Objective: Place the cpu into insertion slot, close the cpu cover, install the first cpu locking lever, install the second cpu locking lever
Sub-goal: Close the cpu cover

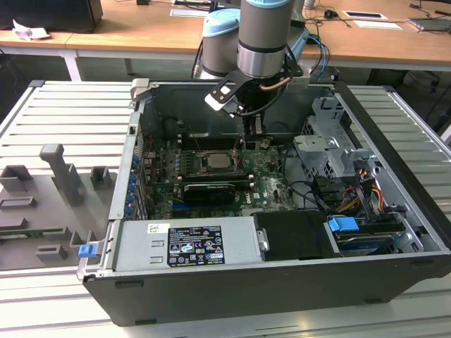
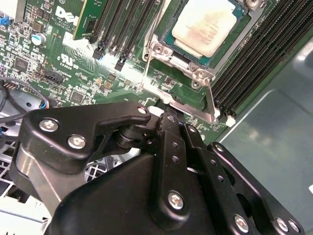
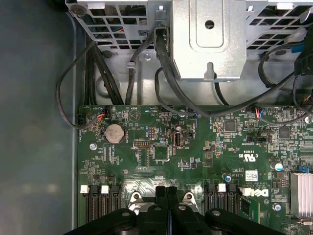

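My arm (image 1: pixel 264 39) stands upright, wrist turned down.
Below it my gripper (image 3: pixel 166 190) points straight down, both fingers (image 3: pixel 160 197) pressed flat together, no gap.

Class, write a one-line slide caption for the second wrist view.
Shut gripper poised at the edge of the slot, with the cpu already seated inside.

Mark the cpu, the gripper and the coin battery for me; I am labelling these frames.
cpu (image 2: pixel 208 24), second wrist view, middle of its pale metal top.
gripper (image 3: pixel 166 192), first wrist view, between its tips.
coin battery (image 3: pixel 114 132), first wrist view, centre of its round face.
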`<state>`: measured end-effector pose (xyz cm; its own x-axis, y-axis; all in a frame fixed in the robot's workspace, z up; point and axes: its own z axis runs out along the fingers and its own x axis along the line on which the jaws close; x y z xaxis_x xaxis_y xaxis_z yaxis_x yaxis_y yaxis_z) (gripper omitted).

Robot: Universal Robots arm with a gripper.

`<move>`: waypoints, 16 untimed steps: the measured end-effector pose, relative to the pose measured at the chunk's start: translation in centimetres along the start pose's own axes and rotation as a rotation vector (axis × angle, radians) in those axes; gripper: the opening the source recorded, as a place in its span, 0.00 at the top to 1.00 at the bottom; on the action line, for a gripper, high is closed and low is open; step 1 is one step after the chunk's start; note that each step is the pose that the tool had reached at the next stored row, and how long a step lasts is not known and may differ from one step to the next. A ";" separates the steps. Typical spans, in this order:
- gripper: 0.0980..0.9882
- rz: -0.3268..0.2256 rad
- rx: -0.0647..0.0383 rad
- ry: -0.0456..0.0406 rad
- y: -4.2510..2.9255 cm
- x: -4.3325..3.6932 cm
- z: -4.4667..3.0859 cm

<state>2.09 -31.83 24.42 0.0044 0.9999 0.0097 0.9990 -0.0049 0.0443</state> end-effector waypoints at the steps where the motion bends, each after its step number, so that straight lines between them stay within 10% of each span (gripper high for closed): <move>1: 0.99 0.000 0.000 0.0000 -0.02 0.00 0.00; 16: 0.99 0.000 0.000 0.0000 -0.62 0.00 -0.03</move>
<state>1.47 -31.83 24.42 0.0044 0.9999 0.0097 0.9990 -0.0049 0.0443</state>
